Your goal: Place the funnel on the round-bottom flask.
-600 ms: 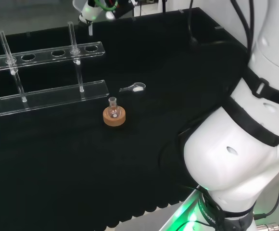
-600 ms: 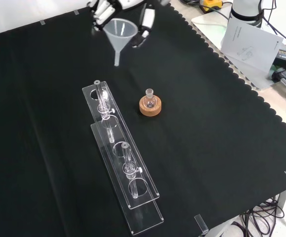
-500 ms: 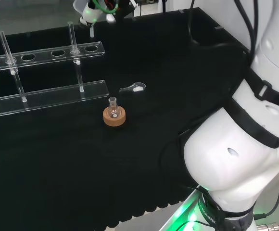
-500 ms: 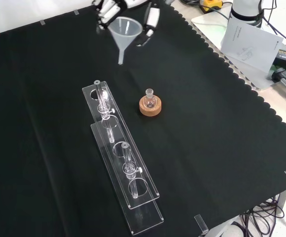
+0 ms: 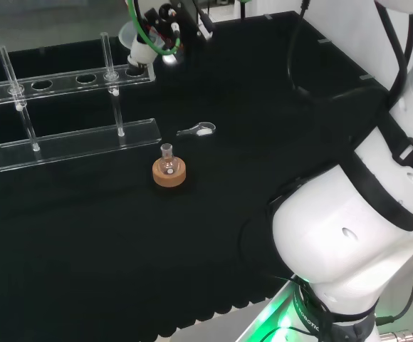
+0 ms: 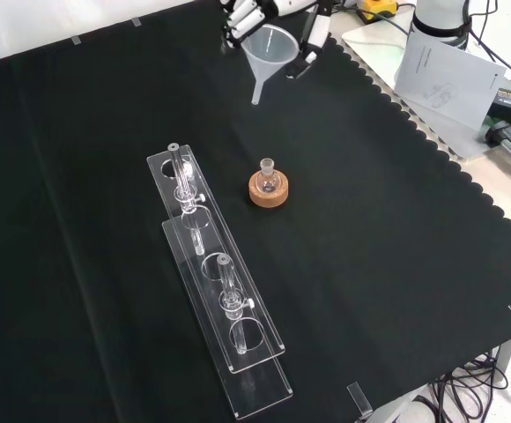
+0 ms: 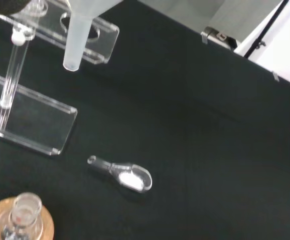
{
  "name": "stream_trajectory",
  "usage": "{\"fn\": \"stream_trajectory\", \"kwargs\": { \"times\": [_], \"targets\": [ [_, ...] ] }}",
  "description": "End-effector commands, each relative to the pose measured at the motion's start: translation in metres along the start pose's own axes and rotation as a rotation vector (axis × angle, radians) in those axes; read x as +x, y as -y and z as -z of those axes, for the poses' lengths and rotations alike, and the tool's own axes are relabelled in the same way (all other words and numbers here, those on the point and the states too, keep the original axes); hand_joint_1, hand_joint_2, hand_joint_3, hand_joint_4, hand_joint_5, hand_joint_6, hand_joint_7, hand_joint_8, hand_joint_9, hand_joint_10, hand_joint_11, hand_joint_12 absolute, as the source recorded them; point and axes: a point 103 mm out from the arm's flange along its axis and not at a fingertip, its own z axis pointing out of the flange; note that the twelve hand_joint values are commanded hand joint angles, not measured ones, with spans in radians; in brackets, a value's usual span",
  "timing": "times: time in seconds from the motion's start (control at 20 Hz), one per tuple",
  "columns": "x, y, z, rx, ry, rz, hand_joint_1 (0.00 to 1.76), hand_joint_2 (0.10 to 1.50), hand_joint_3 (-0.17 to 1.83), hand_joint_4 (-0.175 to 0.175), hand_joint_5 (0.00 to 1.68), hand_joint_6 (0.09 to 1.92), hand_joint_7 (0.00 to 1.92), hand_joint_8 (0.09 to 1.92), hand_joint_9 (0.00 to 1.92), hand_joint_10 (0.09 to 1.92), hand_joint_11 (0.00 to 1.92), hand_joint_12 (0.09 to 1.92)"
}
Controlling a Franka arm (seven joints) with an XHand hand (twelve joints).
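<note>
The hand (image 6: 277, 11) grips a clear funnel (image 6: 269, 51), fingers curled around its cone, holding it upright in the air with the spout pointing down. In the front view the funnel hangs above the cloth, beyond and well apart from the flask (image 6: 268, 176). The small round-bottom flask stands upright in a cork ring (image 6: 268, 192) near the middle of the black cloth (image 6: 396, 264); what it holds cannot be told. Beside it, to the left in the front view, stands a clear rack (image 6: 216, 291) with two glass tubes (image 6: 183, 185) upright in its holes. A small clear scoop (image 7: 122, 173) carrying a bit of white powder lies on the cloth near the flask. A printed sheet (image 6: 445, 70) lies past the cloth's edge, its text too small to read.
</note>
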Motion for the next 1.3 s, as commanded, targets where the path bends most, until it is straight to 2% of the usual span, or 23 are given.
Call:
{"fn": "stream_trajectory", "kwargs": {
  "times": [0.05, 0.55, 0.8, 1.3],
  "targets": [
    [0.009, 0.013, -0.023, 0.032, -0.015, -0.001, 0.77, 0.76, 0.55, -0.054, 0.78, 0.74, 0.84, 0.76, 1.13, 0.48, 0.74, 1.18],
    [0.021, 0.003, -0.065, 0.068, -0.045, 0.031, 0.75, 0.75, 0.56, -0.052, 0.76, 0.74, 0.83, 0.76, 1.11, 0.48, 0.74, 1.18],
    [0.022, -0.004, -0.088, 0.103, -0.050, 0.029, 0.75, 0.75, 0.56, -0.050, 0.76, 0.75, 0.83, 0.76, 1.10, 0.49, 0.73, 1.19],
    [0.025, -0.012, -0.110, 0.096, -0.062, 0.044, 0.75, 0.75, 0.56, -0.050, 0.75, 0.76, 0.82, 0.77, 1.09, 0.50, 0.73, 1.20]
  ]
}}
